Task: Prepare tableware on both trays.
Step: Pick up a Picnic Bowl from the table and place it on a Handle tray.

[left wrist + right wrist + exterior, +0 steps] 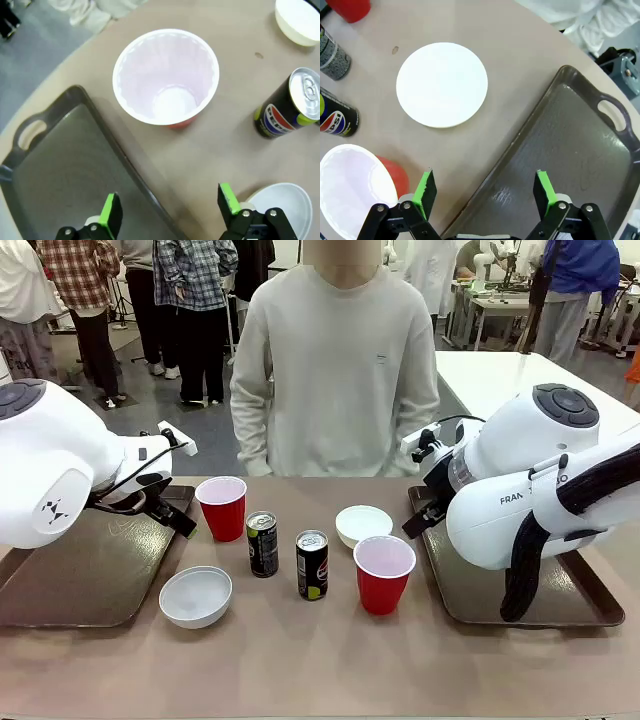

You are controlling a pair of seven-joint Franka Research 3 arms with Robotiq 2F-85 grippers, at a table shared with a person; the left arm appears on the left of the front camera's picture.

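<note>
On the counter [320, 670], between the bare left tray [70, 580] and right tray [470, 595], stand red cups [222, 508] [383, 575], white bowls [196, 595] [363, 523] and black cans [262, 543] [312, 565]. My left claw [168, 197] and right claw [485, 184] gape wide, empty. The cups look light and crushable; I'd pinch a rim gently.

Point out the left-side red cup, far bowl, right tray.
Red plastic cup [172, 102], left wrist view, inner base.
Round white bowl [441, 84], right wrist view, middle.
Dark brown rectangular tray [570, 150], right wrist view, bare floor.
</note>
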